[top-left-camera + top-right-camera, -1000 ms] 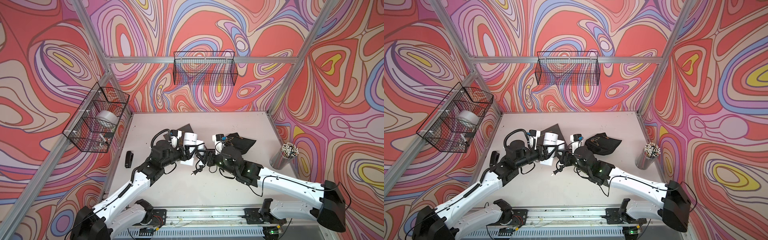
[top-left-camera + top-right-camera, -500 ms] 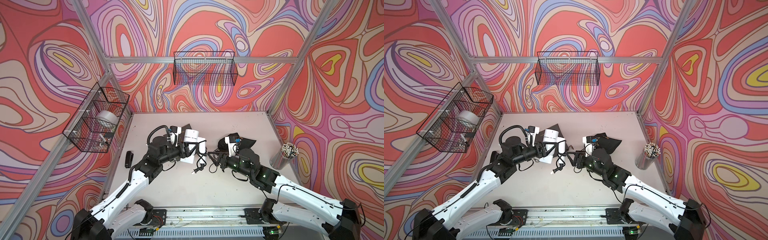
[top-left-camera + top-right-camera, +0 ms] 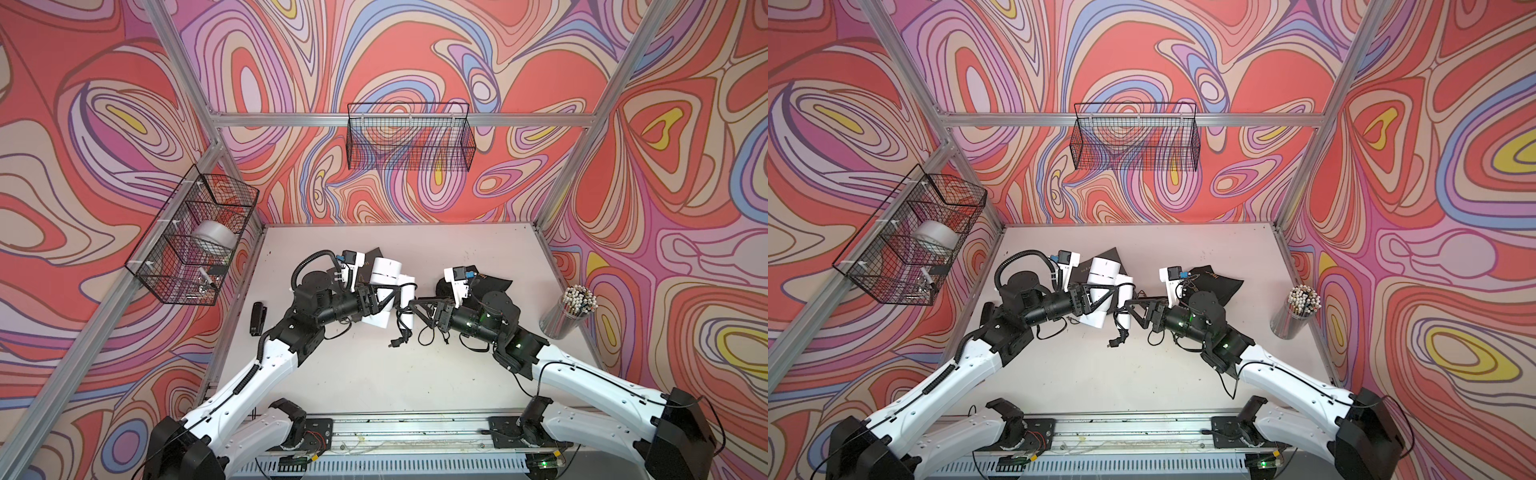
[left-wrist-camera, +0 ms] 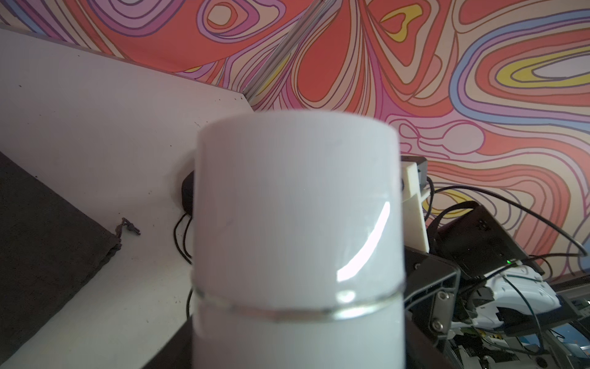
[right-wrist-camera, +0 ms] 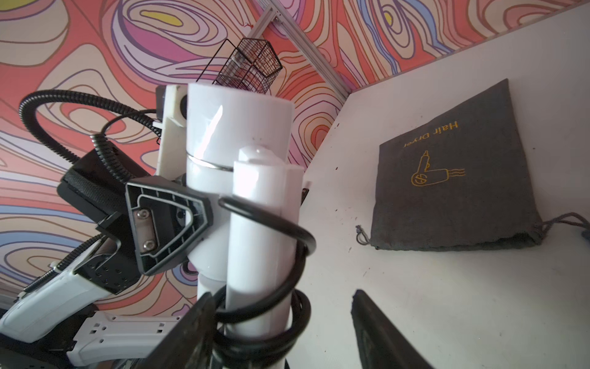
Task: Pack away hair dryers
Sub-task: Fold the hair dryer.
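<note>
One white hair dryer [image 3: 384, 270]: held by its barrel in the left gripper [image 3: 384, 301], with the folded handle turned toward the right gripper [image 5: 281, 297].
Left gripper: clamped on the barrel, a finger on either side.
Right gripper: jaws spread. The handle's end stands between them, close against one finger with a clear gap to the other.
Cord [image 5: 287, 230]: black, looped round the handle. The plug end trails out between the two grippers.
Grey pouch [image 5: 456, 179]: flat on the table [image 3: 374, 374] beyond the left gripper, gold "Hair Dryer" print facing up.
Black pouch [image 3: 492, 282]: on the table behind the right gripper's wrist.
</note>
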`<state>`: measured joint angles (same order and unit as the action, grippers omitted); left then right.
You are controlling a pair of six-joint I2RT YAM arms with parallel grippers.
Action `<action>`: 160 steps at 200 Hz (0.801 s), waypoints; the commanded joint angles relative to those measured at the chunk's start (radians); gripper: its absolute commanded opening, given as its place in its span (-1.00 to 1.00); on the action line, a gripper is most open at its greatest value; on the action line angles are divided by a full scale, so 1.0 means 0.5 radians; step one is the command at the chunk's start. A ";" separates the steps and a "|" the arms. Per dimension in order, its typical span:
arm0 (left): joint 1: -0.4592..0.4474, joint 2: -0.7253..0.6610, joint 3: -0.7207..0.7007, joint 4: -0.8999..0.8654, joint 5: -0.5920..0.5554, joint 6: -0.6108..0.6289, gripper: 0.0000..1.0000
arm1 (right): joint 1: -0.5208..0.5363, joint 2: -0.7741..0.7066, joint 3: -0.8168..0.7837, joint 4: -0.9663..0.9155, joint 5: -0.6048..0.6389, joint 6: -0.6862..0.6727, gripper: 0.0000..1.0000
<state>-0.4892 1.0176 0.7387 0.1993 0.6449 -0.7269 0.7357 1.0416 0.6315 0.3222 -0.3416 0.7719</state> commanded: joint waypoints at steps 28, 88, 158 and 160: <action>-0.011 -0.030 0.010 0.212 0.131 -0.026 -1.00 | -0.020 -0.006 0.024 0.095 -0.099 0.039 0.36; -0.012 0.005 -0.013 0.370 0.166 -0.120 -1.00 | -0.023 0.141 -0.021 0.398 -0.186 0.191 0.32; -0.009 -0.043 -0.050 0.400 0.135 -0.133 -1.00 | -0.023 0.199 -0.017 0.516 -0.207 0.242 -0.15; -0.010 -0.045 -0.051 0.400 0.133 -0.133 -1.00 | -0.025 0.199 -0.021 0.518 -0.207 0.244 -0.18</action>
<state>-0.4938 1.0275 0.7097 0.3061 0.6991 -0.7578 0.7254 1.1473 0.6281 0.5404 -0.4385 0.9085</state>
